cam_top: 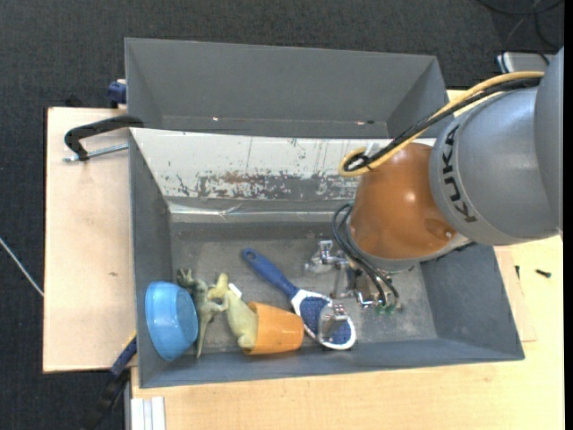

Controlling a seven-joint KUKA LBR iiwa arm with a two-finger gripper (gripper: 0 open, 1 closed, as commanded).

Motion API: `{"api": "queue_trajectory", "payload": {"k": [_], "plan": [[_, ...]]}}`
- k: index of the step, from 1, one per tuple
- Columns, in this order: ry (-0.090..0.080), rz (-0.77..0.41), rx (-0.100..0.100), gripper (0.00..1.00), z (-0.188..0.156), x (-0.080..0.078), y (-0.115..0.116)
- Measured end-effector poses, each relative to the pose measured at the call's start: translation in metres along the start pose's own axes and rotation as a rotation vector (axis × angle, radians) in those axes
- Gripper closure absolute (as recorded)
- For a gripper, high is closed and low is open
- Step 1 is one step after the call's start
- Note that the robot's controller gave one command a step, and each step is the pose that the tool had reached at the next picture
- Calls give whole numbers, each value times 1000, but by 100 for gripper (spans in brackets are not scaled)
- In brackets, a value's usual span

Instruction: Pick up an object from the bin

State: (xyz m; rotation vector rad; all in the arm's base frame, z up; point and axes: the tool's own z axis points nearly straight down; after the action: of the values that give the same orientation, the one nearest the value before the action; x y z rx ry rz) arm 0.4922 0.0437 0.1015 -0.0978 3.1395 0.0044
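Blue-handled tool (273, 277) with a white-rimmed head lies on the floor of the grey bin (148, 240), close to the front wall. Its handle slants up to the left and its head points to the right.

Camera view: the gripper (338, 315) sits low in the bin at the tool's head, overlapping the white rim. Contact cannot be confirmed, and whether the gripper is wide or narrow cannot be told. An orange cup (276, 330) lies on its side against the head's left edge. A yellow-green toy animal (235, 307) lies just beside the cup. A blue bowl (170, 319) occupies the front left corner.
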Motion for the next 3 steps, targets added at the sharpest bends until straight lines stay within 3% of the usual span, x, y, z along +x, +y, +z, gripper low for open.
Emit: {"api": "queue_trajectory", "payload": {"k": [1, 2, 3], "plan": [[13, 72, -4, 0, 27, 0, -19], [5, 137, -7, 0, 27, -3, -51], [-1, 137, -2, 100, 26, -4, -53]]}}
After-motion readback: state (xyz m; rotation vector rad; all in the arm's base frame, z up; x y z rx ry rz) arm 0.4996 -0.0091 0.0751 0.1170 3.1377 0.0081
